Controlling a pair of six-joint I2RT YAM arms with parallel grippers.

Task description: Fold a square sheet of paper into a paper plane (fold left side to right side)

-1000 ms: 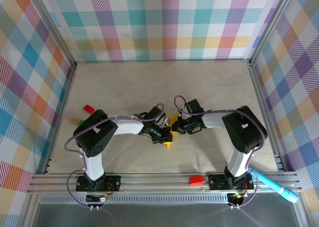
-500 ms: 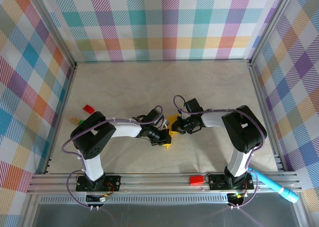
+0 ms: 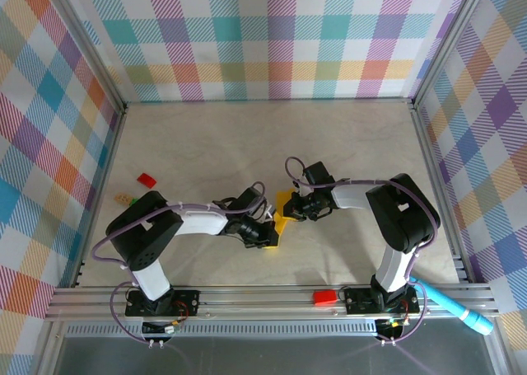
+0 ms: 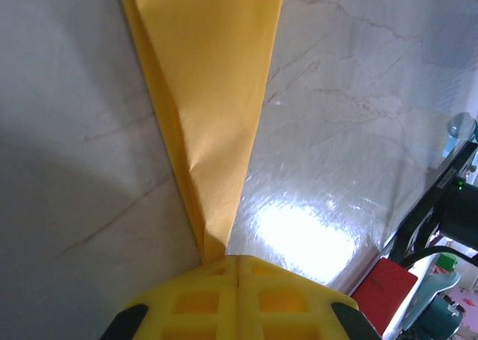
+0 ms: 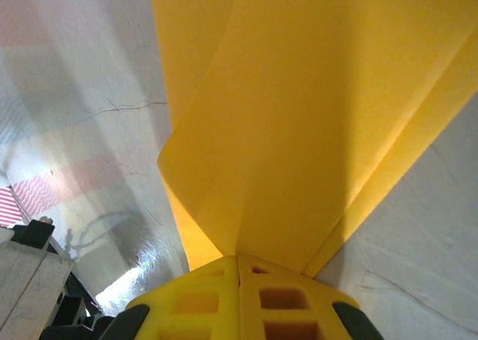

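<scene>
Both arms reach into the middle of the pale marbled tabletop (image 3: 206, 136) and meet over the thin yellow-orange sheet of paper (image 3: 281, 220). The paper sits right between the two wrists, a bit nearer the front rail than the back wall. From above we only get a small patch of it, since the arms cover the rest.

The left gripper (image 3: 265, 236) comes in from the left at the near end of the paper. In the left wrist view its yellow fingers (image 4: 202, 299) are pressed together with no gap, pinching the narrow tip of the paper (image 4: 213, 93). From there the paper widens away from the fingers as a long pointed wedge, with a layered edge down its left side.

The right gripper (image 3: 294, 213) comes in from the right at the far end. Its pincer is closed tight too (image 5: 239, 259), clamped on a wider part of the paper (image 5: 314, 108), where creases fan out from the grip.

We honestly can't tell if the paper lies flat on the table or is lifted a bit.

Other stuff lying around:
- A small flat red block (image 3: 146, 179) is off to the left.
- A second red block (image 3: 324, 297) sits on the front rail.
- A light blue pen-like cylinder (image 3: 457, 307) is at the near right corner.

All of these are well apart from the paper.
</scene>
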